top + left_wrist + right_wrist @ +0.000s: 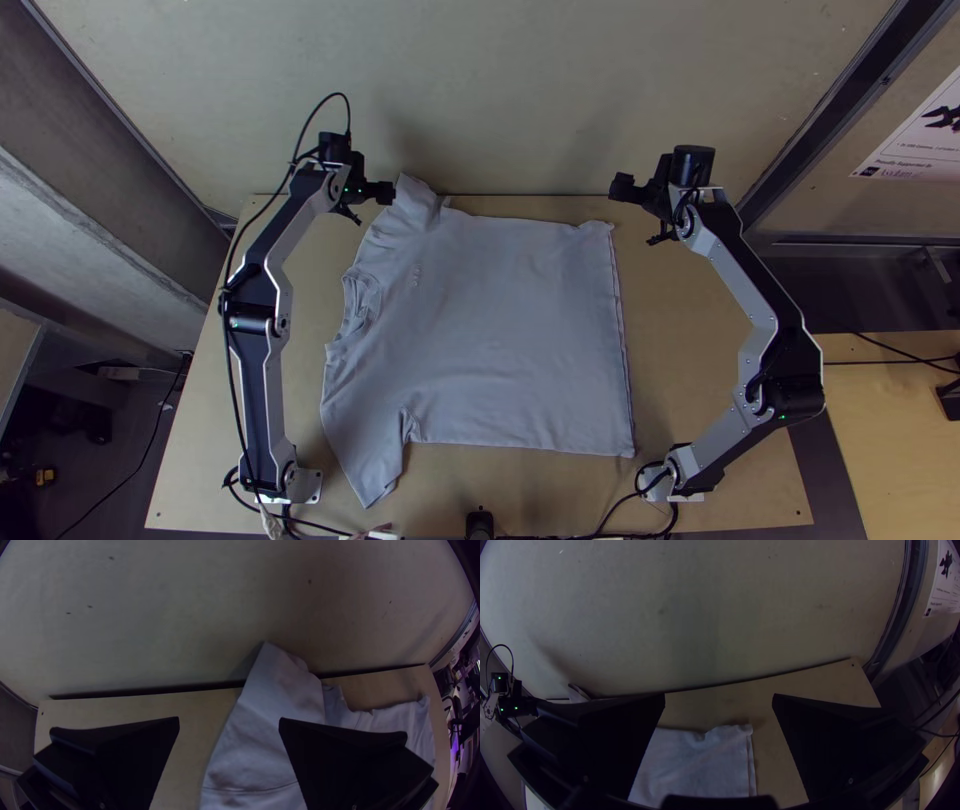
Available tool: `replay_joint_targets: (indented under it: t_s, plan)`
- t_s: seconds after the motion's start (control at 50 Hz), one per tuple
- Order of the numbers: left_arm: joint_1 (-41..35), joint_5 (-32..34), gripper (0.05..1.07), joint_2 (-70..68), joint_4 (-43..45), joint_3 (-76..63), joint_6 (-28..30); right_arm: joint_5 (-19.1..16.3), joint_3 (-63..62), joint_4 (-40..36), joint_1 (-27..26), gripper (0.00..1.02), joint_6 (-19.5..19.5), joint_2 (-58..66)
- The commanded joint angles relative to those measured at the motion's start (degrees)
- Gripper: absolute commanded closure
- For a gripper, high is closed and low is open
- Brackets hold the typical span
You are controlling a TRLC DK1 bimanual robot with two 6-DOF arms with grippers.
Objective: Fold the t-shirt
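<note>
The shirt [500,330] is lying mostly spread on the table [190,450], between the 2 arms, its body flat and its sleeve side rumpled. The left end effector [382,193] is hanging just beside the far sleeve [415,205], whose tip is reaching past the table's far edge; whether they are touching, the writer is not managing to tell. Its 2 fingers are standing wide apart, and in its wrist view the left end effector [229,720] is showing that sleeve partly in the gap and partly behind 1 finger [345,755].

The collar [361,303] is lying nearer the arms' bases than the left end effector, and the near sleeve [375,465] is pointing toward the bases, well apart from it. The right end effector [622,189] is hanging past the shirt's far right corner [600,228], with its 2 fingers also standing wide apart and gripping nothing. The hem [622,340] is running from near that end effector toward the right arm's base, with 2 edges lying close together.

Beyond both end effectors a pale panel [500,80] is rising, and to the right of the right end effector a poster [918,130] is hanging.
</note>
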Motion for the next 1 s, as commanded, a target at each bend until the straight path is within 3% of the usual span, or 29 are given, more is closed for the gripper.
replay_joint_targets:
  t_s: [0.0, 0.1, 0.58, 0.78, 0.88, 0.98]
  plan:
    - [-0.5, 0.0, 0.11, 2.8, -0.1, 3.1, -1.2, -0.5, 1.6, -1.0, -0.3, 0.04, 1.8, 1.2]
    - [-0.8, -0.1, 0.16, 4.9, 0.2, 3.9, -1.0, -0.6, 1.3, -1.1, -0.3, 0.04, 1.9, 1.5]
    - [-1.8, -4.4, 0.18, 11.1, 1.0, 4.7, 0.5, -0.9, 0.4, -3.1, -2.2, 0.04, 2.0, 1.7]
    - [-2.3, -4.6, 0.69, 12.9, 0.7, 4.9, 1.3, -0.9, 0.7, -5.0, -2.5, 0.04, 2.0, 1.8]
    - [-2.3, -4.6, 1.05, 12.9, 0.3, 4.9, 0.9, -0.9, 1.4, -5.3, -2.9, 0.04, 2.1, 2.9]
    - [-1.9, -4.6, 1.05, 12.6, 0.4, 4.9, 0.4, -0.9, 2.5, -6.2, -3.3, 0.04, 2.2, 4.6]
